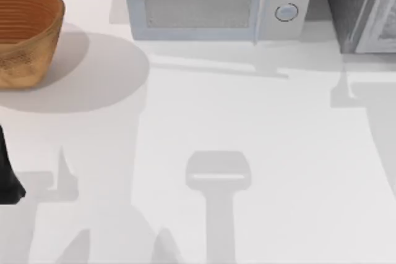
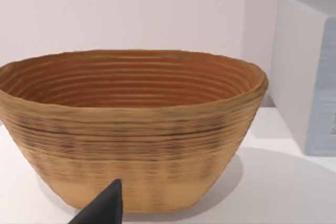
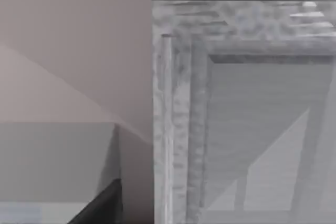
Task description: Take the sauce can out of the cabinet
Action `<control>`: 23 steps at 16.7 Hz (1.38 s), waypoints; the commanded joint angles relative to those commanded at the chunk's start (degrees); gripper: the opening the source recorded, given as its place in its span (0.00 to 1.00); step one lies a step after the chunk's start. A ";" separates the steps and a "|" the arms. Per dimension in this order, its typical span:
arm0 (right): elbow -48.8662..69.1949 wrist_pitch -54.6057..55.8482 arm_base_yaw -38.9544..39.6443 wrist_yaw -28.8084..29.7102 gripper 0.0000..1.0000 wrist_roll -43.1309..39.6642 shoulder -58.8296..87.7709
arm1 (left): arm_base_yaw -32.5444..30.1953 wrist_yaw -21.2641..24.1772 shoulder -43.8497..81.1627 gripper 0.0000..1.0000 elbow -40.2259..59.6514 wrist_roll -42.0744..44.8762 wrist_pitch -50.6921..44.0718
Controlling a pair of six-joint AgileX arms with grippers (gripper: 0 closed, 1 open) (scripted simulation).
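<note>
White table (image 1: 260, 128) under the overhead camera carries three things along its far edge: a woven basket (image 1: 25, 32) at 10 o'clock, a pale microwave (image 1: 216, 4) with two round knobs at 12 o'clock, and the grey speckled cabinet (image 1: 356, 4) at 1 o'clock, cropped by the frame's corner. Placing the cabinet on the right side probably assigns the retrieval to the right arm. A dark piece of the left arm (image 1: 7, 174) enters at 9 o'clock, apparently parked at the table's left edge. The sauce can cannot be made out; judged from the task, it should lie inside the cabinet, whose lighter panel door (image 1: 380, 20) hides the interior.

Left wrist view: the basket (image 2: 131, 129) stands close ahead, upright and with nothing visible inside, the microwave's side (image 2: 307, 77) beside it. One dark tip of the left gripper (image 2: 105, 205) intrudes at the frame's lower edge; how far its fingers are spread cannot be told.

Right wrist view: the camera faces the cabinet (image 3: 178, 103) from near, its speckled frame edging a smoother grey door panel (image 3: 262, 129) crossed by shadows. This aim suggests an approach toward the door. Whether the door is ajar is hard to judge, and the can stays unseen. A dark sliver of the right gripper (image 3: 102, 205) appears low; the state of its fingers cannot be told.
</note>
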 joint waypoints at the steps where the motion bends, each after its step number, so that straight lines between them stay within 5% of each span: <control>1: 5.45 -1.37 0.55 0.60 1.00 0.00 4.11 | 0.00 0.00 0.00 1.00 0.00 0.00 0.00; 9: 37.26 -8.29 3.78 4.01 1.00 0.27 27.10 | 0.00 0.00 0.00 1.00 0.00 0.00 0.00; 23: 48.26 -6.24 4.19 5.06 1.00 0.30 40.18 | 0.00 0.00 0.00 1.00 0.00 0.00 0.00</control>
